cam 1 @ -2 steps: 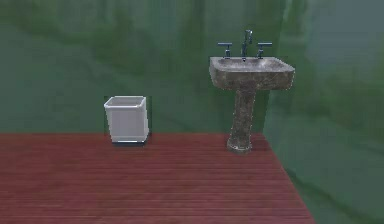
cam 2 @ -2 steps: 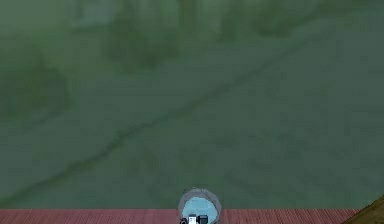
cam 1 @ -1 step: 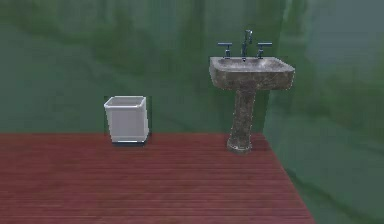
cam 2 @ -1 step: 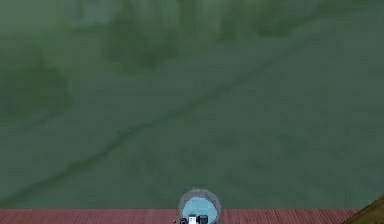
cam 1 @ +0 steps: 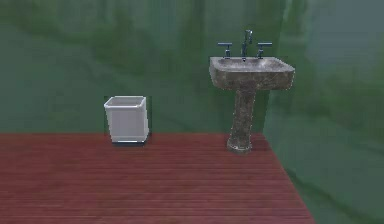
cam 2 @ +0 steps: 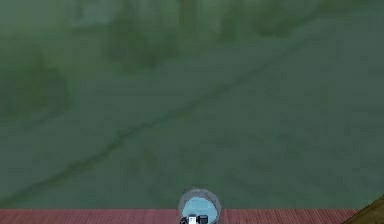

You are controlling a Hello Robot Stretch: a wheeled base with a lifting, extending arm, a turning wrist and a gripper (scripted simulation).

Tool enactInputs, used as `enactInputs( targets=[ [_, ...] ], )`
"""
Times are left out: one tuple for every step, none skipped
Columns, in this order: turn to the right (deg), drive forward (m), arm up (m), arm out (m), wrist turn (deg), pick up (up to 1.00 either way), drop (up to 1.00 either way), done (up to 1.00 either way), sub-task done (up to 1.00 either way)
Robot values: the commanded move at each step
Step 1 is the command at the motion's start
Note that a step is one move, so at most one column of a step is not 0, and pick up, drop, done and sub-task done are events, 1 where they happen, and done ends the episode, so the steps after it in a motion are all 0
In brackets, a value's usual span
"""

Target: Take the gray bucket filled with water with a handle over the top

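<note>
Watching from the side. The pincer (cam 2: 186, 218) is just poking up at the arm side view's bottom edge, near the middle, with the white marker squares (cam 2: 196, 218) sitting right beside it. Its far end isn't resolving. I can't tell how the fingers are set, and I can't tell whether it's got hold of anything.

The gray bucket (cam 2: 197, 204) is sitting right at the pincer, immediately behind it. It's reading as a round gray rim with pale blue water filling the inside. The handle isn't making itself out. I can't tell whether the pincer is touching the bucket, over it or beside it, or whether the bucket is resting on the floor (cam 2: 90, 217) or hanging clear.

The red plank floor is running as a thin strip to either side of the pincer. The green wall (cam 2: 190, 100) is rising beyond it. A brownish sliver (cam 2: 374, 214) is cutting into the corner, well off to the pincer's right.

Ahead of the base rather than out on the pincer's side, a pale square bin (cam 1: 127, 119) is standing on the planks against the wall. A mottled pedestal sink (cam 1: 250, 80) is standing to the bin's right, well apart from it, and is carrying a dark faucet (cam 1: 246, 46) with two cross handles.
</note>
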Motion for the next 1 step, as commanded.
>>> enactInputs(
  targets=[
    [0.0,0.00,0.00,0.00,45.0,0.00,0.00,0.00,0.00]
  ],
)
